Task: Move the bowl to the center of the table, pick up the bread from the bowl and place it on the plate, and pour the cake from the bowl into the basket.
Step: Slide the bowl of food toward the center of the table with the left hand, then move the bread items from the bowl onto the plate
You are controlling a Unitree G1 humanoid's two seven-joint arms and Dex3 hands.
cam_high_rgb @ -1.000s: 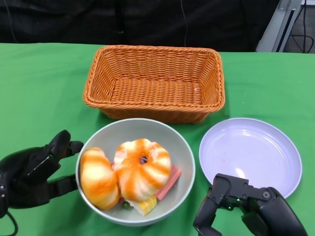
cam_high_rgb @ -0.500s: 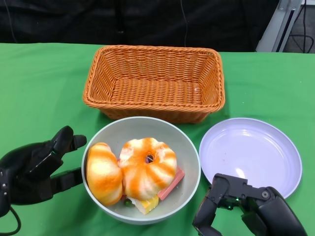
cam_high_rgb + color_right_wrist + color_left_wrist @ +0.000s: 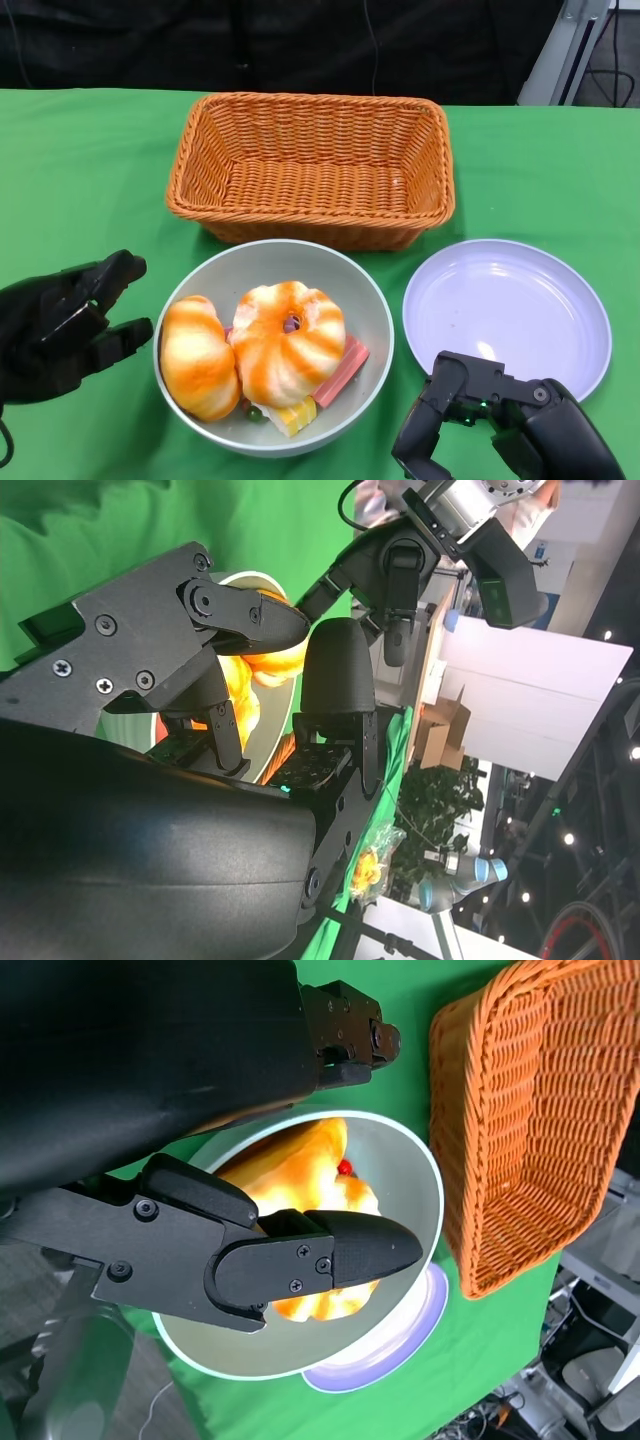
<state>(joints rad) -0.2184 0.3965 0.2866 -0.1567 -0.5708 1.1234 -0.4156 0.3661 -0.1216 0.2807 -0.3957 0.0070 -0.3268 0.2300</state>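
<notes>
Head view: grey bowl [image 3: 273, 345] sits near table centre, just in front of the wicker basket [image 3: 312, 168], with the lavender plate [image 3: 507, 315] just beside it on the right. Layout looks deliberate: plate and basket both within short reach of the bowl for the two drop-offs.

Bowl holds two orange-striped bread rolls, an oval one [image 3: 198, 357] and a round one with a centre hole [image 3: 288, 342], touching each other. Pink and yellow cake pieces [image 3: 343, 368] are mostly buried underneath, so exact count and shape can't be told.

Left hand [image 3: 62, 326] hovers just beside the bowl's left rim, fingers apart, holding nothing, not touching it. My read: bowl move is done.

Right hand [image 3: 500, 425] is low at the front edge of the frame, between bowl and plate, fingers curled downward, nothing in them; partly cut off by the frame. Right wrist view is mostly filled by its own shell, so it adds little.
</notes>
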